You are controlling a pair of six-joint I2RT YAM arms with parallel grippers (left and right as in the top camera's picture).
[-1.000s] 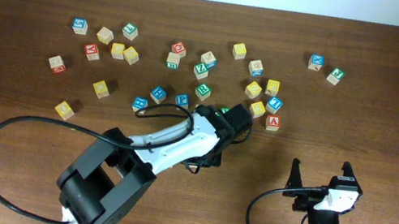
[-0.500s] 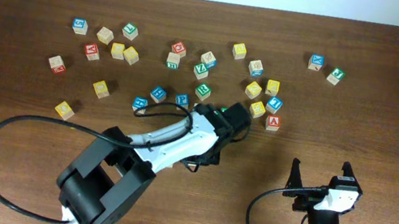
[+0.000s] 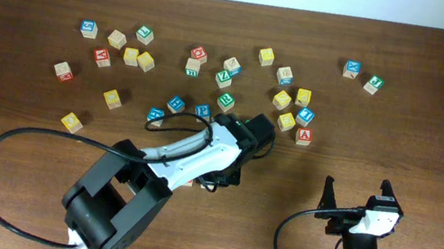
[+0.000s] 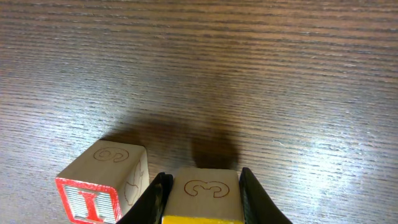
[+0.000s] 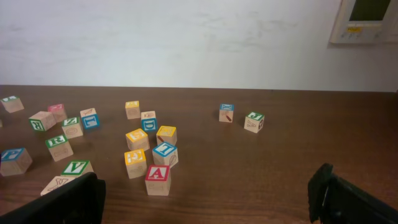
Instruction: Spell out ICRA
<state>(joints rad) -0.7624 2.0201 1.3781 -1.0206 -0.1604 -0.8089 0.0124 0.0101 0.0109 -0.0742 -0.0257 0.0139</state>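
The left pincer [image 4: 204, 202] clamps one yellow cube [image 4: 205, 186] beside one red I cube [image 4: 102, 180]; right pincer [image 5: 205, 202] gapes.

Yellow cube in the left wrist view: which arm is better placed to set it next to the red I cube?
Left. The left gripper grips the yellow cube right beside the red I cube; the right gripper sits open, away from both.

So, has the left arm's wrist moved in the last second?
Yes, slightly: the left wrist has shifted left in the overhead view, away from the red A cube.
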